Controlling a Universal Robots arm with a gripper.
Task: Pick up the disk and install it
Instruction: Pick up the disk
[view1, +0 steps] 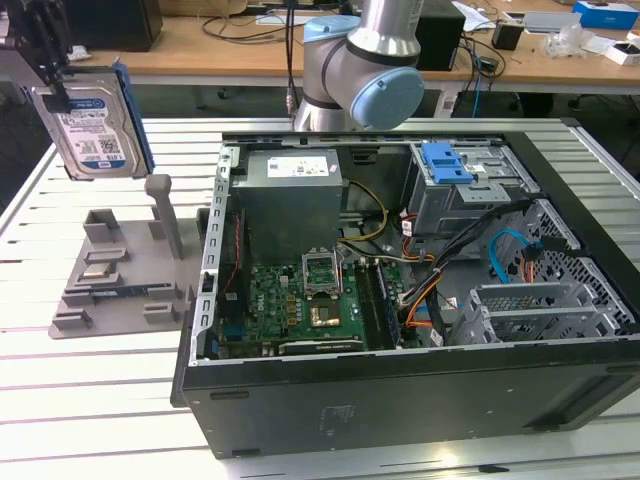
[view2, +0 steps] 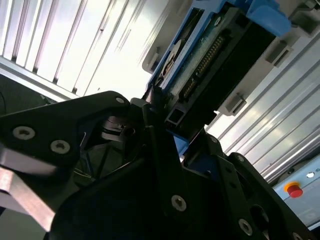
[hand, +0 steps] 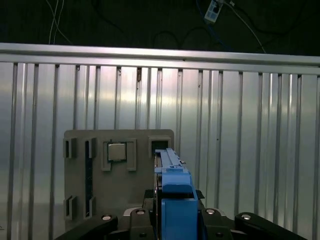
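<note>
grip: my gripper (view2: 159, 112) is closed on the disk (view1: 97, 125), holding it by one edge | disk: aloft above the fixture (view1: 110, 280), well apart from the case (view1: 400, 400) | risk: I judge the edge hold could let it pivot or slip, or clip the case wall

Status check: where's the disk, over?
Status: gripper shut on disk. Held upright in the air above grey tray, outside computer case. Tray's tall post stands lower, between disk and case.
</note>
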